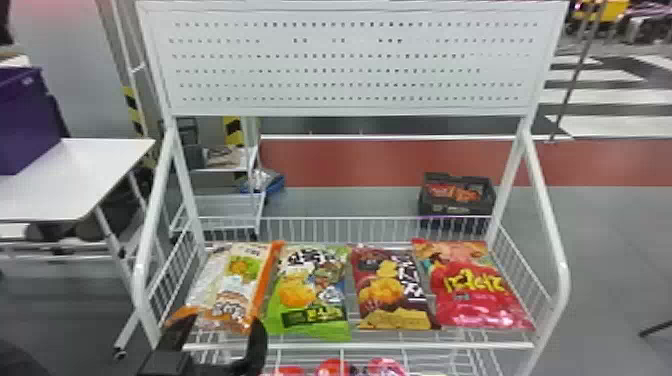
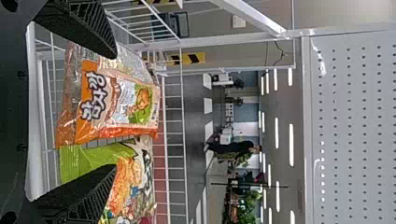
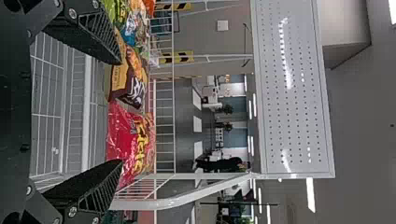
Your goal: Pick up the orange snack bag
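Orange snack bag [image 1: 234, 287] lies at the left end of the white wire basket [image 1: 350, 346]. At its near end I have the left gripper [image 1: 223, 322] positioned, released, with fingers spread wide and nothing clamped; I cannot tell whether either finger touches the packaging. Next to the bag, toward the right, lie a green bag [image 1: 310, 295], a dark brown bag [image 1: 391, 290] and a red bag [image 1: 477, 295]. My right gripper [image 3: 119, 112] faces the brown and red bags, likewise released, its fingers well apart. Above the basket's rear stands a perforated panel [image 1: 350, 62]; beyond it, a dark crate [image 1: 456, 207] rests on the floor.
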